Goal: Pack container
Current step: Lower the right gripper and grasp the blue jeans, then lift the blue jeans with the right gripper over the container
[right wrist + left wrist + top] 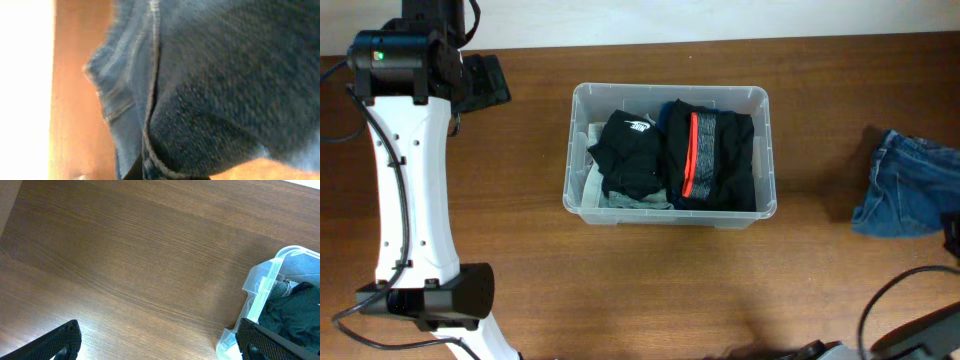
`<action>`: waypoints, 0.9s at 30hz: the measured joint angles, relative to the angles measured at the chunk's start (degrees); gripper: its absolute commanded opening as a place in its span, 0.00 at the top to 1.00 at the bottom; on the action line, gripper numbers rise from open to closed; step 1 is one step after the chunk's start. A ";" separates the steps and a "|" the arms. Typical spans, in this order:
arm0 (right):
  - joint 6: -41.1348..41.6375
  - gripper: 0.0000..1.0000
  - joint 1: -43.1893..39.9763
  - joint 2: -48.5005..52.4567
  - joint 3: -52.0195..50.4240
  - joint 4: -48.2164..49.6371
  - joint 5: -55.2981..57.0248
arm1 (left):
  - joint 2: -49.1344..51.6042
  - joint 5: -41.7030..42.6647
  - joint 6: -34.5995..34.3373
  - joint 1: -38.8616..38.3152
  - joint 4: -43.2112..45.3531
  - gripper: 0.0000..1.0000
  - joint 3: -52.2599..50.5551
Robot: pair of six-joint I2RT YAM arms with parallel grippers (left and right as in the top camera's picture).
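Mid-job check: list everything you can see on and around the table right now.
container: one, clear plastic, centre of the table
logo garment: one, black with a white logo, folded, in the container's left half
striped garment: one, black with a red stripe, in the container's right half
grey garment: one, pale grey, under the logo garment, only an edge shows
jeans: one, blue denim, held up off the table by the right gripper at far right, outside the container
table: one, brown wood
left arm: white, along the left side
left gripper: black fingers wide apart over bare table, holding nothing
right gripper: fingertips just seen, shut on the denim; its camera is filled by denim
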 measured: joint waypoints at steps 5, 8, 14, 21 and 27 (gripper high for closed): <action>-3.19 0.96 7.98 -3.69 4.57 -4.55 4.20 | 0.00 0.00 0.00 0.00 0.00 0.01 0.00; -5.99 0.96 12.85 -3.93 8.96 -8.35 6.80 | 0.00 0.00 0.00 0.00 0.00 0.01 0.00; -8.70 0.96 19.54 -3.93 15.50 -11.54 9.05 | 0.00 0.00 0.00 0.00 0.00 0.00 0.00; -14.25 0.96 24.48 -3.93 21.24 -14.60 7.72 | 0.00 0.00 0.00 0.00 0.00 0.01 0.00; -17.86 0.96 30.62 -3.93 27.76 -17.79 6.14 | 0.00 0.00 0.00 0.00 0.00 0.01 0.00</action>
